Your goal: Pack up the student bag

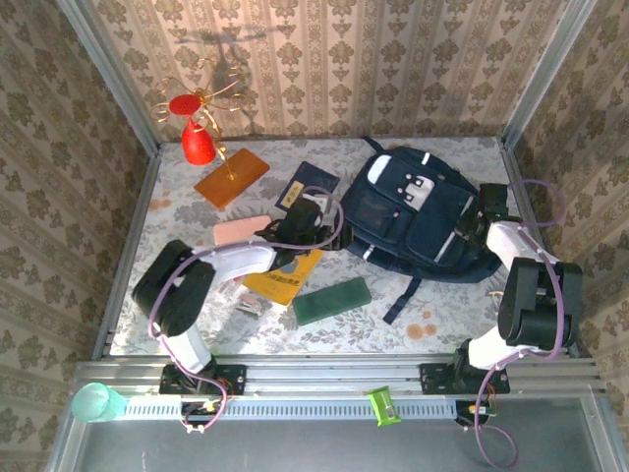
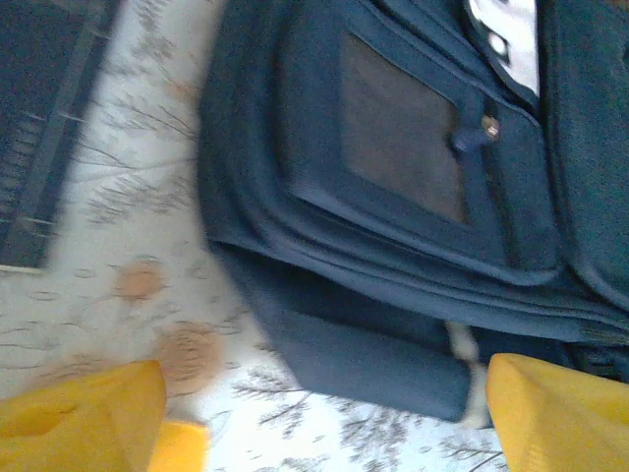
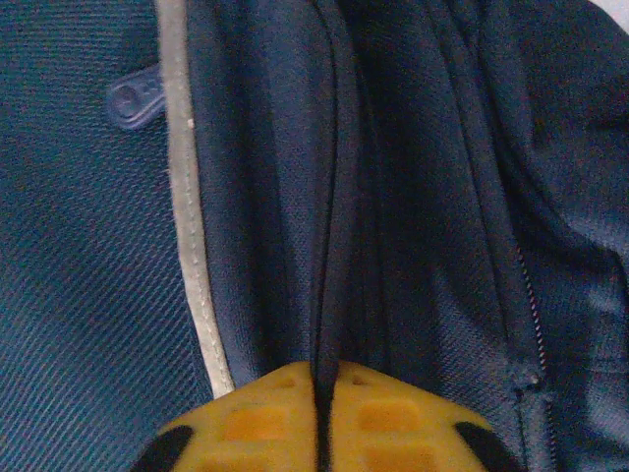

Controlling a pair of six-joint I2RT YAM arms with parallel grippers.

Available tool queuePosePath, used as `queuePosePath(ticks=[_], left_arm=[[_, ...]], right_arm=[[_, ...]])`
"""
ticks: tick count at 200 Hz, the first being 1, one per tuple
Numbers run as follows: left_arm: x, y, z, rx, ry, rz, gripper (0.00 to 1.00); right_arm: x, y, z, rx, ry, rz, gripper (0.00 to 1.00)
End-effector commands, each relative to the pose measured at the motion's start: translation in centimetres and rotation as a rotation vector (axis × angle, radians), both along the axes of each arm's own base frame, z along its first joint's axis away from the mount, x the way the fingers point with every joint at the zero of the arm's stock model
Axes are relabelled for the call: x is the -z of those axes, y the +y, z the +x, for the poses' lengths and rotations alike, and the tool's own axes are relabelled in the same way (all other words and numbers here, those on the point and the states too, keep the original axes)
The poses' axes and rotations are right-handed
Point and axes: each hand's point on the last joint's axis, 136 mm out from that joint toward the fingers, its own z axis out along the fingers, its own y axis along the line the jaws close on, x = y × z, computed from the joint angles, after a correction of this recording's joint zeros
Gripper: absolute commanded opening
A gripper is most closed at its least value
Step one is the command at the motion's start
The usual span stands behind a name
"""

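Yellow pads (image 3: 393, 413) of the right gripper (image 3: 324, 379) sit closest to my lens, pressed together on a dark ridge of fabric that runs up between them; I read that gripper as clenched on the student bag (image 1: 418, 211). Just left of that ridge, the wrist view shows a pale trim strip and a navy zip pull (image 3: 136, 98) with an embossed mark too soft to read.

From above, the bag lies front-up on the far right part of the table (image 1: 442, 324), with one dark strap (image 1: 403, 300) trailing toward the near edge. Its white patch (image 1: 418, 192) carries small dark marks, but I can't make out any lettering or brand.

On my left feed the left gripper (image 2: 324, 413) is released, its yellow fingers wide apart at the bottom corners, hovering just off the bag's left edge and looking at a mesh front pocket (image 2: 403, 128).

Left of the bag lies a navy booklet (image 1: 313, 184) with a small yellow label whose print is too small to read. Nearer, partly under the left arm, is a yellow booklet (image 1: 285, 278) with dark writing I can't resolve, and just near of it a green case (image 1: 332, 301). A pink block (image 1: 241, 231) lies further left. At the far left an orange board (image 1: 231, 177) carries a wire stand with a red cup (image 1: 200, 141). On the near rail sit a teal cup (image 1: 93, 401) and a green clip (image 1: 382, 406).
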Motion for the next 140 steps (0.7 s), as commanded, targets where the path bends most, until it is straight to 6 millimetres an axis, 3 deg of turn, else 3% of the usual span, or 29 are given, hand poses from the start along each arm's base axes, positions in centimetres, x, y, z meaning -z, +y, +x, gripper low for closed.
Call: queuePosePath(ticks=[1,10,13,25,81,108,140], left_arm=[[1.2,-2.2,-0.3,0.022,0.112,-0.057,0.81],[1.6,-2.9,0.1,0.021,0.130,-0.068,0.79],[1.6,-3.1,0.3,0.024,0.133,-0.073,0.79],[1.7,-3.8,0.8,0.030,0.143,-0.081,0.77],[-0.4,-6.3,5.7,0.058,0.148,-0.116,0.78],[-2.3,-7.3,7.5,0.090,0.129,-0.112,0.79],[-7.2,-6.0,9.5,0.079,0.040,-0.126,0.81]], right_arm=[[-3.8,3.8,1.8,-0.092,-0.196,0.177,0.01],[-4.5,4.7,1.9,-0.093,-0.243,0.237,0.00],[-5.7,4.9,2.0,-0.095,-0.282,0.246,0.00],[-7.4,5.6,2.1,-0.089,-0.355,0.306,0.00],[-14.9,7.7,2.5,-0.061,-0.592,0.542,0.00],[-19.2,6.3,1.9,0.045,-0.725,0.546,0.00],[-22.5,3.3,0.7,0.263,-0.858,0.485,0.00]])
